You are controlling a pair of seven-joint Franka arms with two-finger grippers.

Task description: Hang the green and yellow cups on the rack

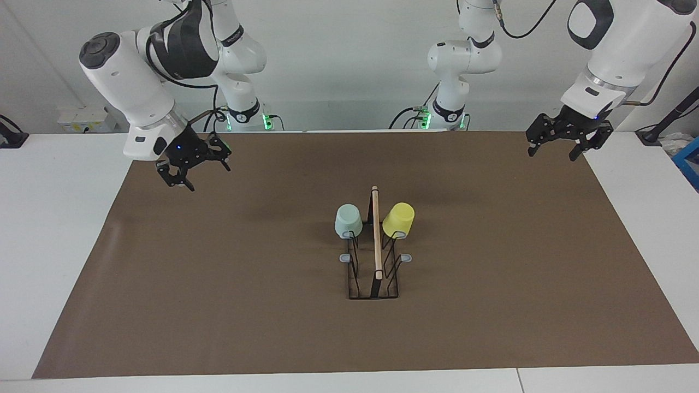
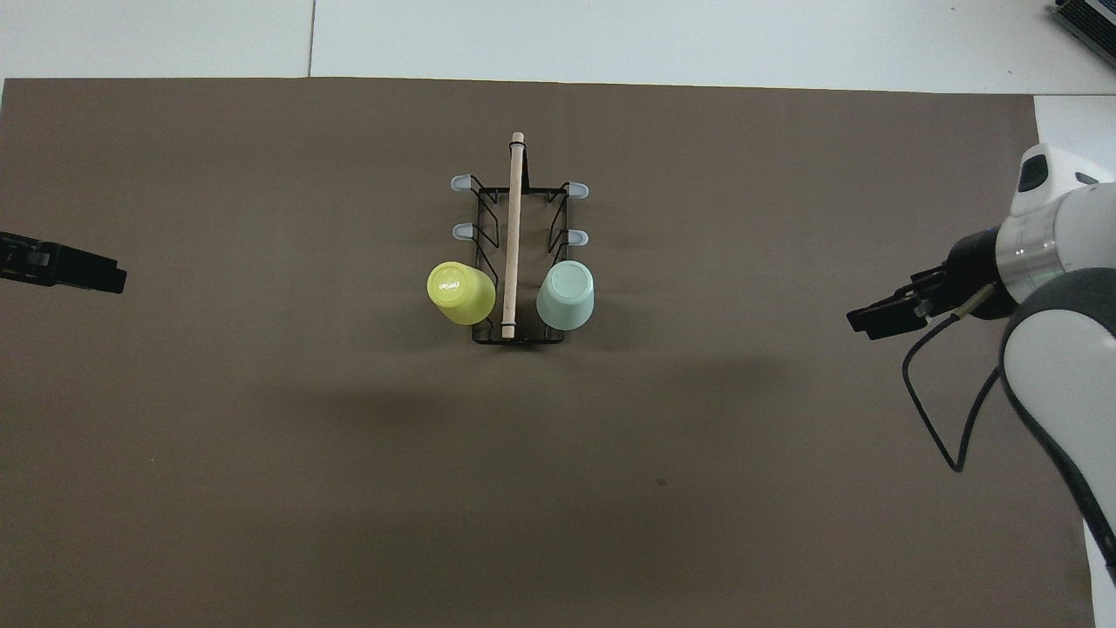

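Note:
The black wire rack (image 1: 375,273) with a wooden rod on top stands mid-table, also in the overhead view (image 2: 514,209). The mint green cup (image 1: 348,220) (image 2: 565,295) hangs upside down on the prong nearest the robots on the right arm's side. The yellow cup (image 1: 398,219) (image 2: 460,292) hangs the same way on the left arm's side. My right gripper (image 1: 203,176) (image 2: 881,316) is open and empty over the mat toward the right arm's end. My left gripper (image 1: 551,155) (image 2: 96,272) is open and empty over the mat's edge at the left arm's end.
A brown mat (image 1: 491,305) covers the white table. Four grey-tipped prongs (image 2: 459,183) of the rack are bare. A blue item (image 1: 689,158) lies at the table edge at the left arm's end.

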